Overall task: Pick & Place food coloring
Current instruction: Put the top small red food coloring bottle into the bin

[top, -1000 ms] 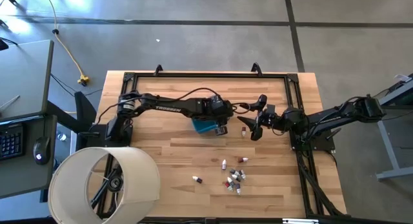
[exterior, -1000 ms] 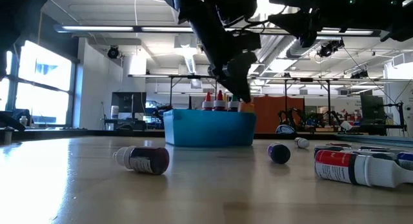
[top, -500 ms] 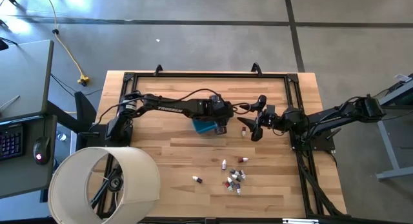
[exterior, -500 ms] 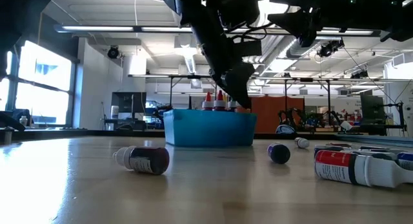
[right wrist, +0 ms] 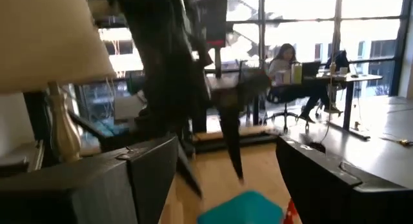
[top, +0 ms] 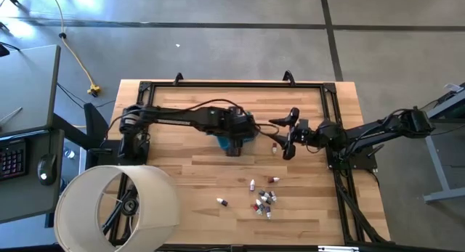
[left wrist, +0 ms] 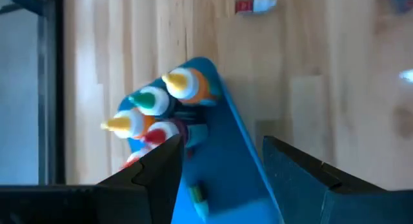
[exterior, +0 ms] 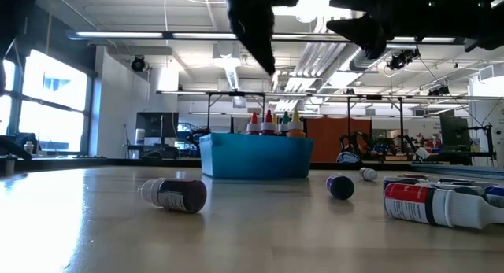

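A blue tub [top: 221,141] [exterior: 256,156] [left wrist: 222,179] sits mid-table. Orange, green, yellow and red food coloring bottles [left wrist: 158,108] [exterior: 274,123] stand upright in it. My left gripper [top: 234,143] [left wrist: 222,143] hangs open above the tub, fingers clear of the bottles; in the low view it [exterior: 260,45] is well above them. My right gripper [top: 284,134] [right wrist: 226,146] waits open, in the air, to the tub's right. One red bottle [top: 275,145] [left wrist: 253,4] lies on its side between tub and right gripper. Several more bottles and vials [top: 263,200] lie near the table's front.
A large cream lampshade [top: 116,208] covers the table's near-left corner. Loose vials [exterior: 173,194] [exterior: 340,186] and a red-labelled bottle [exterior: 437,204] lie on the near side of the wood. A black frame [top: 232,83] borders the table. Bare wood lies left of the tub.
My left gripper has risen from the tub's right end, where its fingers reached down among the bottles, and has drawn back a little toward the table's left. A bottle stands in the tub where the fingers were. The right arm has kept still.
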